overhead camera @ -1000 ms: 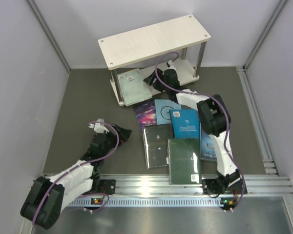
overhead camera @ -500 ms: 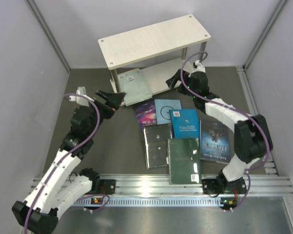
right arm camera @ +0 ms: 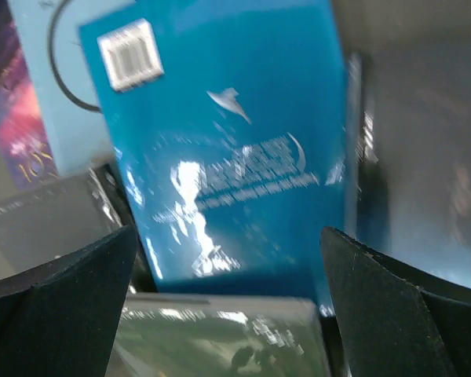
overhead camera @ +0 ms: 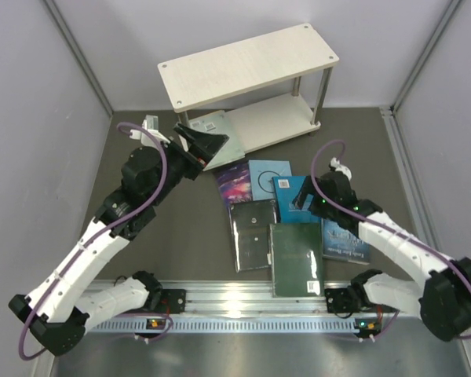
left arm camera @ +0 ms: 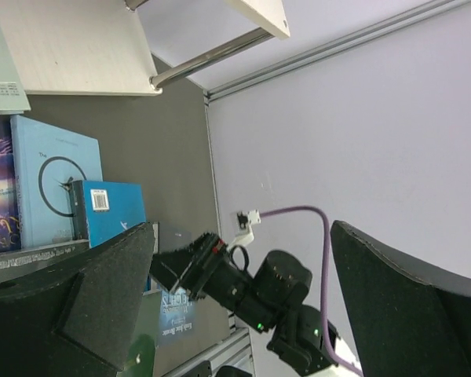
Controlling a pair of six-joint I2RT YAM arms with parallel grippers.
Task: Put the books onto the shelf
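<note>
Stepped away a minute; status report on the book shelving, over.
Left end effector open, beside pale green book on lower shelf; right end effector open over bright blue book. Nothing blocking.

You have the two-tier rack of pale wooden boards on thin metal posts (overhead camera: 247, 67) standing upright. A pale green paperback with a white barcode label (overhead camera: 218, 126) lies at the left end of its lower board. In front of the rack six more paperbacks lie flat, clustered and overlapping: purple starry (overhead camera: 234, 182), light blue (overhead camera: 267, 174), bright blue (overhead camera: 292, 203), black (overhead camera: 253, 236), dark green (overhead camera: 296, 255) and dark blue (overhead camera: 345, 239).
</note>
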